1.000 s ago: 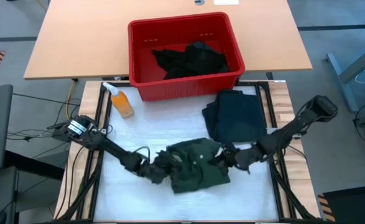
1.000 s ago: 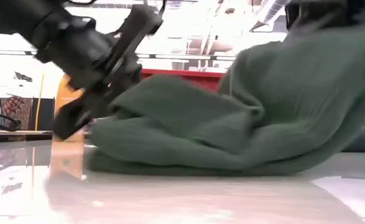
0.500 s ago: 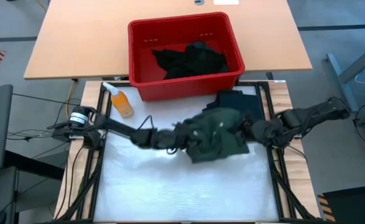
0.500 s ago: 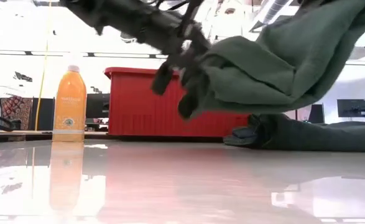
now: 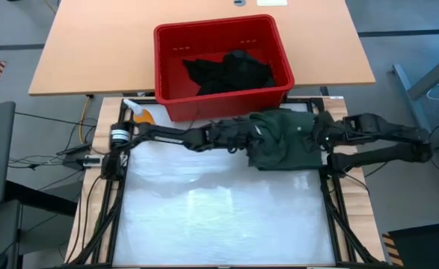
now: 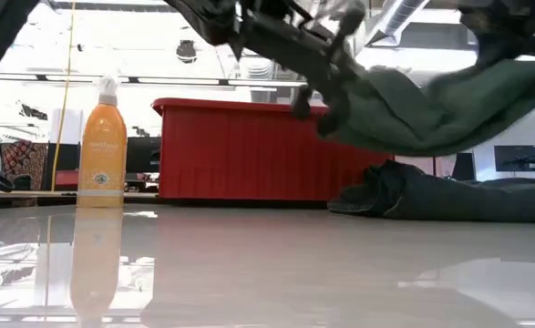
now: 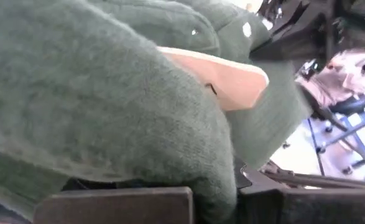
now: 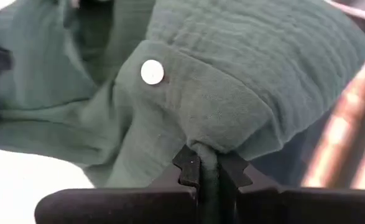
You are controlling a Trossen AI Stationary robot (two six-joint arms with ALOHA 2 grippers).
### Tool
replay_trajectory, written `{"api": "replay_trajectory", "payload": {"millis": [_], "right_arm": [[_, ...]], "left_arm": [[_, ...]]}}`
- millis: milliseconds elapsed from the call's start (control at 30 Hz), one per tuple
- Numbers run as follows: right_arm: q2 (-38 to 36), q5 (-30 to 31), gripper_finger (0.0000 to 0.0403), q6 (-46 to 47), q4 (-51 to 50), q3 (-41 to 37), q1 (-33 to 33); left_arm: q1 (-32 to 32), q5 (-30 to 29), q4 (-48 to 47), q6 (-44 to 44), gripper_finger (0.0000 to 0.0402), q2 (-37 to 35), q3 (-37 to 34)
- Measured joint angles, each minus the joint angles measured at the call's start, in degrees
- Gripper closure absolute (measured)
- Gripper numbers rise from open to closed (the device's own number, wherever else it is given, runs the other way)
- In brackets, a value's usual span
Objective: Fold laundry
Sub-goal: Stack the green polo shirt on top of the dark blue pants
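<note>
A folded dark green shirt hangs in the air at the table's far right, between my two grippers. My left gripper is shut on its left end and my right gripper on its right end. In the low view the shirt sags in the middle above a folded dark garment that lies flat on the table. Black laundry lies in the red bin beyond the table's far edge. My left gripper holds the green shirt's left end, coming nearly level from the table's left. Cloth bulges over the fingers and hides the place of contact. That end is lifted clear of the table. My right gripper pinches a thick fold of the green shirt between its two fingers, close to a white button. It comes from the table's right, slanting down. That end is lifted clear, and the cloth sags away from the fingers.
An orange bottle stands at the table's far left, partly under my left arm in the high view. The red bin stands behind the far edge. The white table surface stretches toward the near edge.
Both grippers, shut on the green shirt, have risen and gone toward the table's far right. The folded shirt has come off the table's near middle, is lifted clear and now hangs over the dark folded garment. My left arm has stretched out to the right.
</note>
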Motion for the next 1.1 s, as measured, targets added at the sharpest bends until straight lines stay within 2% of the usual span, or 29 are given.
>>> {"api": "replay_trajectory", "payload": {"millis": [133,333,500,600,667,733,933,1033,1100], "right_arm": [[0.0,0.0,0.0367,-2.2,-7.0,0.0,-4.7],[0.0,3.0,0.0367,-8.9,-6.5,-1.8,-12.0],[0.0,2.9,0.0367,-13.9,-5.4,-8.2,-18.0],[0.1,2.7,0.0358,-14.3,-5.0,-11.0,-20.1],[0.5,2.6,0.0330,-15.4,-5.1,-11.4,-21.2],[0.9,2.0,0.0289,-17.9,-4.9,-11.1,-21.9],[1.7,-3.3,0.0166,-21.2,-5.5,-8.5,-24.1],[2.5,-5.0,0.0133,-20.5,-7.6,-5.8,-25.2],[3.3,-5.8,0.0124,-18.7,-9.4,-3.0,-25.6]], "left_arm": [[0.4,3.5,-1.6,-0.8,0.0401,6.8,6.9],[1.6,3.6,-6.8,-0.5,0.0401,14.0,16.3],[2.7,1.3,-9.0,0.3,0.0401,14.5,17.9],[3.7,4.6,-11.3,-1.7,0.0401,14.5,17.8],[4.4,7.2,-13.7,-2.6,0.0394,14.5,17.8],[4.5,6.6,-16.3,-1.9,0.0376,14.5,17.8],[5.6,7.0,-16.3,4.1,0.0293,13.4,17.8],[7.5,11.7,-17.8,6.8,0.0261,11.8,17.8],[9.0,18.3,-19.6,9.6,0.0246,10.1,17.8]]}}
